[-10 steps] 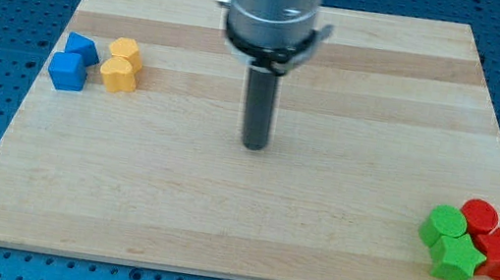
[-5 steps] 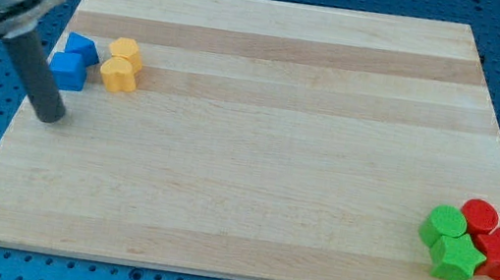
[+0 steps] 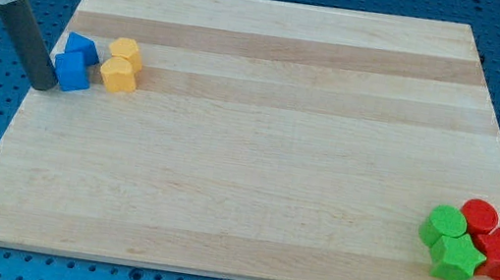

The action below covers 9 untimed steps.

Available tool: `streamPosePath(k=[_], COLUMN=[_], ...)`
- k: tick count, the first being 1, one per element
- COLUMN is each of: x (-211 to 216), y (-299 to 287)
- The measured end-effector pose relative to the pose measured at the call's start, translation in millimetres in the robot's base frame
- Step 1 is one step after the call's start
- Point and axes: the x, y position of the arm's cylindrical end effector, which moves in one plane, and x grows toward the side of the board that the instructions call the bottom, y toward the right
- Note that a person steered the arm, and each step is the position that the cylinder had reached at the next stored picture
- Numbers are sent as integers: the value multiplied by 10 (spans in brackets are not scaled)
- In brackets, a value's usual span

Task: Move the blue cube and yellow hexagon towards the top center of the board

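— Where's my tip (image 3: 42,87)?

— At the view's left edge of the tabletop (image 3: 257,161), right against the left side of the blue cube (image 3: 72,71); contact looks likely, the rod hides the seam. No jaws on this rig, just the rod, its top cut off by the frame.

— Other blocks?

— A second blue block (image 3: 82,46), shape unclear, sits behind the cube. Yellow hexagon (image 3: 127,50) just right of it, touching a yellow heart-like block (image 3: 119,75). Bottom right, well apart: green cylinder (image 3: 443,226), green star (image 3: 456,260), red cylinder (image 3: 480,214), red star (image 3: 498,253), clustered and partly overlapping.
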Motion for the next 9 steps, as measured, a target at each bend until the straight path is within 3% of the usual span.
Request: streamPosePath(k=[4,9], x=[-628,-1517], y=[686,2213])
